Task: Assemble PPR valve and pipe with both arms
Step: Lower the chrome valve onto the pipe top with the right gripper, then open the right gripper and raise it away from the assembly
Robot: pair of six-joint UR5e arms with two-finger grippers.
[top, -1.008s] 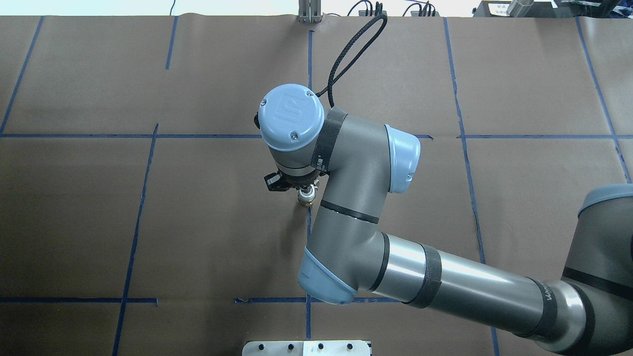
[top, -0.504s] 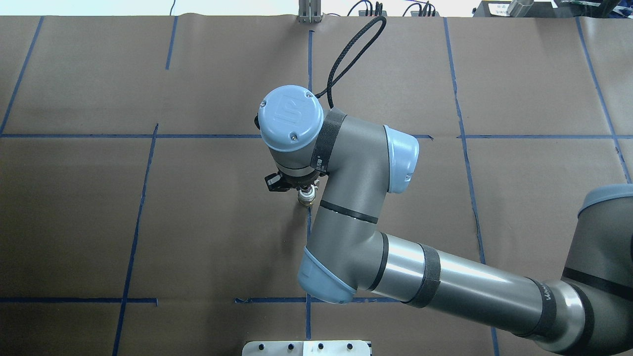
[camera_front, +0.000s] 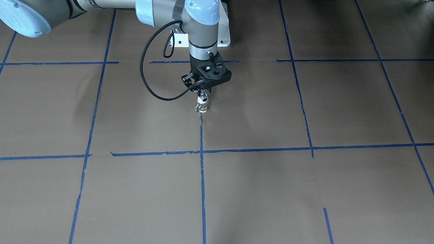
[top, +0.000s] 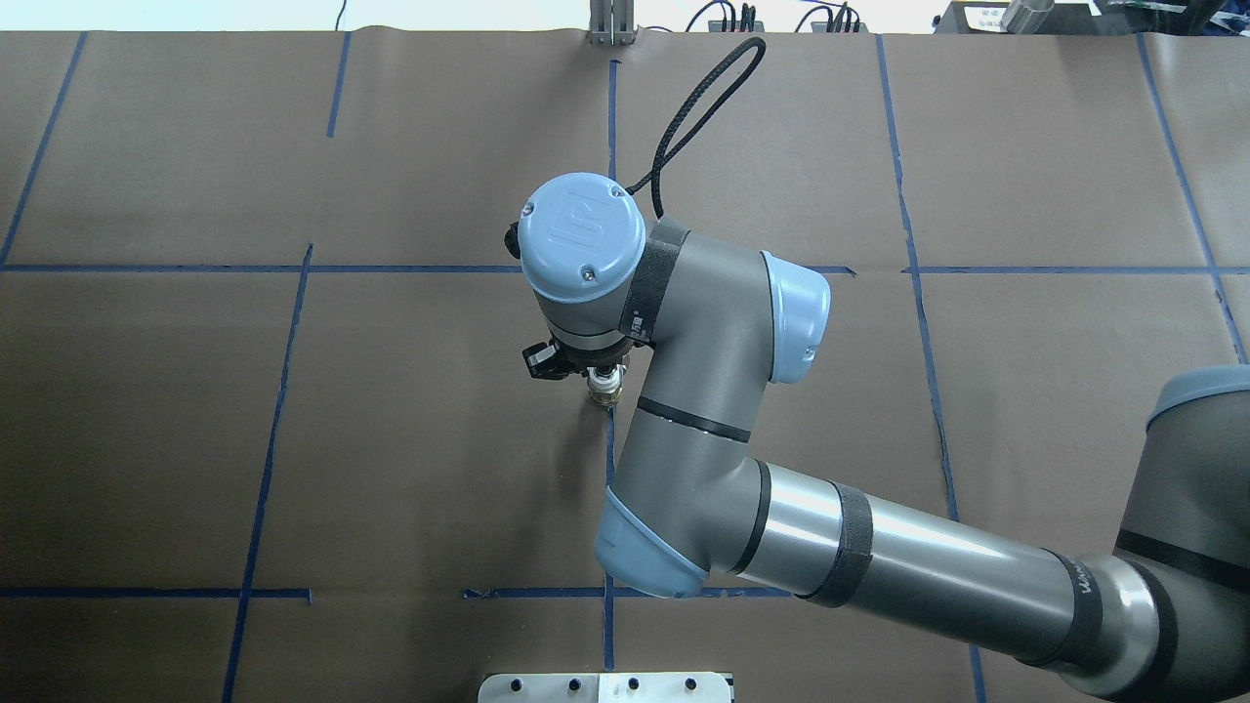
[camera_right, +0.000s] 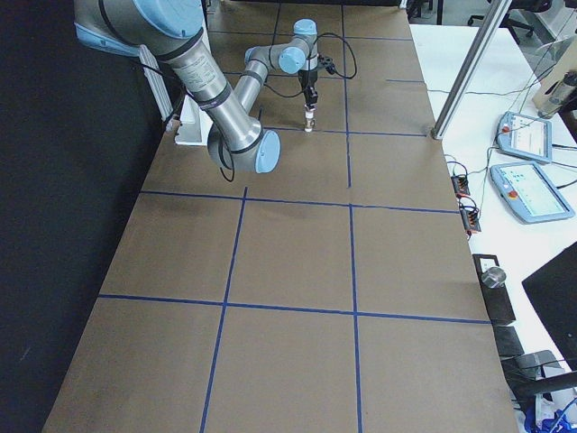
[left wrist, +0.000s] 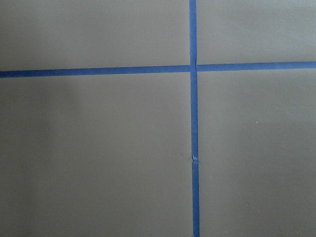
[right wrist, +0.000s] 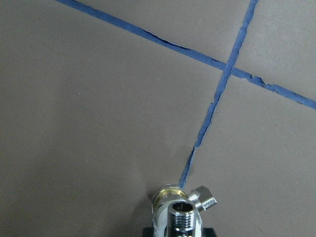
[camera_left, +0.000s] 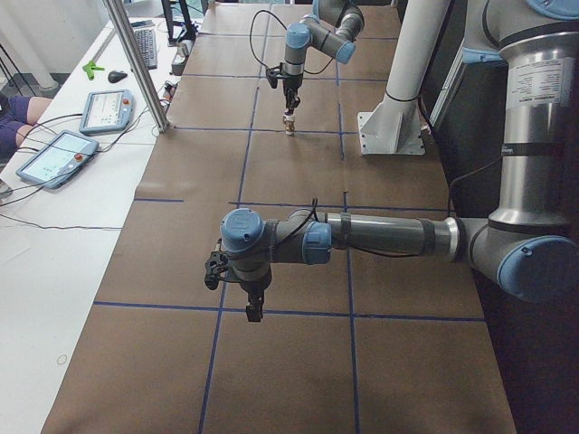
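Note:
My right gripper [camera_front: 202,92] points straight down at the table's middle, opening around the top of a small upright piece. In the right wrist view the chrome threaded pipe [right wrist: 180,217] sits on top of the brass-coloured valve [right wrist: 167,193], whose little grey lever [right wrist: 205,198] sticks out sideways. The piece [top: 605,389] stands on a blue tape line, its base on the paper [camera_front: 202,107]. My left gripper [camera_left: 254,310] hangs over bare paper far from it, seen only in the exterior left view, so I cannot tell if it is open. The left wrist view holds only paper and tape.
Brown paper with a blue tape grid [camera_front: 201,152] covers the table. The white pedestal [camera_front: 223,34] stands behind the right gripper. A black cable [camera_front: 144,78] loops from the right wrist. A metal post [camera_left: 136,63] and operator tablets [camera_left: 59,155] stand at the far side.
The right wrist has shifted slightly and its cable loop has swung. The valve and pipe piece stays at the same spot on the tape line.

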